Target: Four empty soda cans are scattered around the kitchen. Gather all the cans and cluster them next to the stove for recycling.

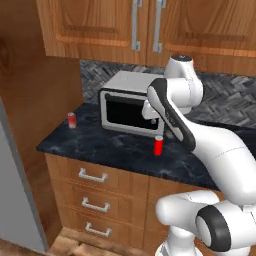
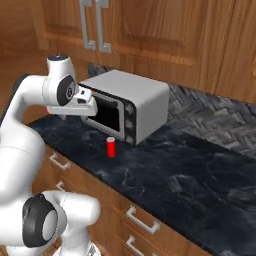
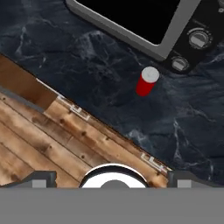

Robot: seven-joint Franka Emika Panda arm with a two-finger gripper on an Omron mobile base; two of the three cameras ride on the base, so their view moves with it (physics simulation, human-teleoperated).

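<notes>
Standing upright near the front edge of the dark marble counter [image 1: 110, 147], a red soda can [image 1: 158, 145] is sitting just in front of the silver toaster oven [image 1: 125, 102], apart from its door, with bare counter lying open on both sides of it. The gripper [image 3: 112, 177] is hovering above the counter edge and drawers with its fingers spread wide and nothing between them. Farther left, a second red soda can [image 1: 72, 120] is standing near the counter's left end, well apart from the first, below the wooden wall cabinets [image 1: 145, 25].
</notes>
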